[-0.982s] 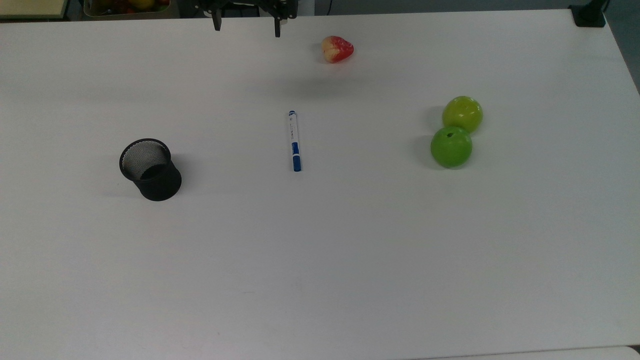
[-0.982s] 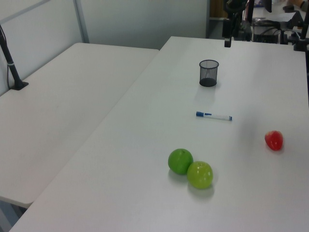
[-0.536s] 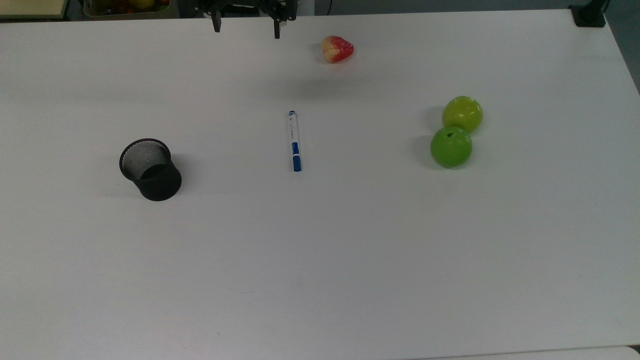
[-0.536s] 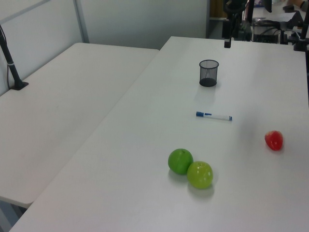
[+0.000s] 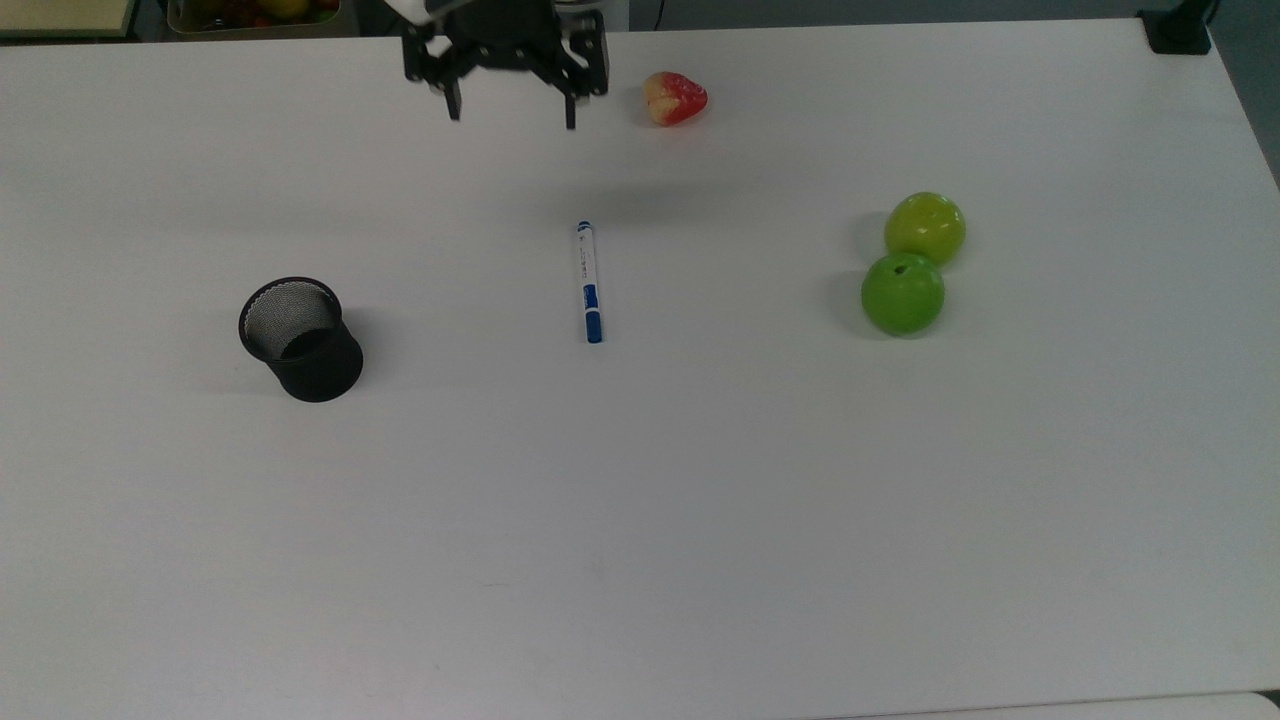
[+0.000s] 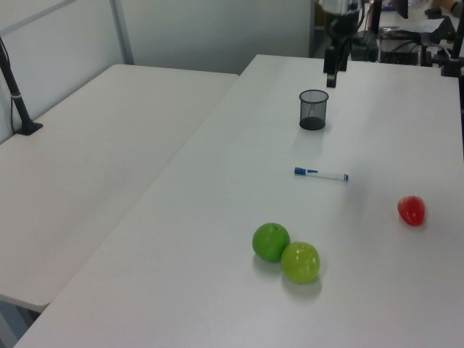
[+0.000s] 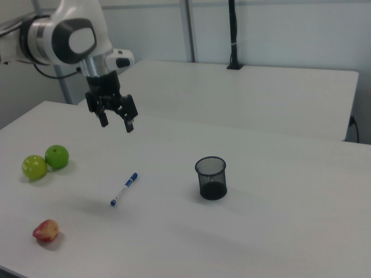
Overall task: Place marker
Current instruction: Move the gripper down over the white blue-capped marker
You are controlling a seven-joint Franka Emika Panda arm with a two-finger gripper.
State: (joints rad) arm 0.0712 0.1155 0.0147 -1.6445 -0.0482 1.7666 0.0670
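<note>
The marker (image 5: 589, 281) lies flat on the white table (image 5: 700, 500), white with a blue cap, near the middle in the top view; I also see the marker (image 6: 321, 174) in the left view and the marker (image 7: 124, 189) in the right view. My gripper (image 5: 512, 112) hangs open and empty high above the table, toward the far edge in the top view. In the right view the gripper (image 7: 116, 124) sits well above and behind the marker. A black mesh cup (image 5: 299, 338) stands upright at the top view's left, also seen as the cup (image 7: 211, 178) in the right view.
Two green apples (image 5: 903, 292) (image 5: 925, 228) touch each other at the top view's right. A red and yellow fruit (image 5: 674, 97) lies near the far edge, to the right of the gripper. A second white table (image 6: 94, 145) adjoins in the left view.
The gripper has come forward from the far table edge toward the marker, more of it now in the top view. Its fingers stay open. Marker, cup and fruit have not moved.
</note>
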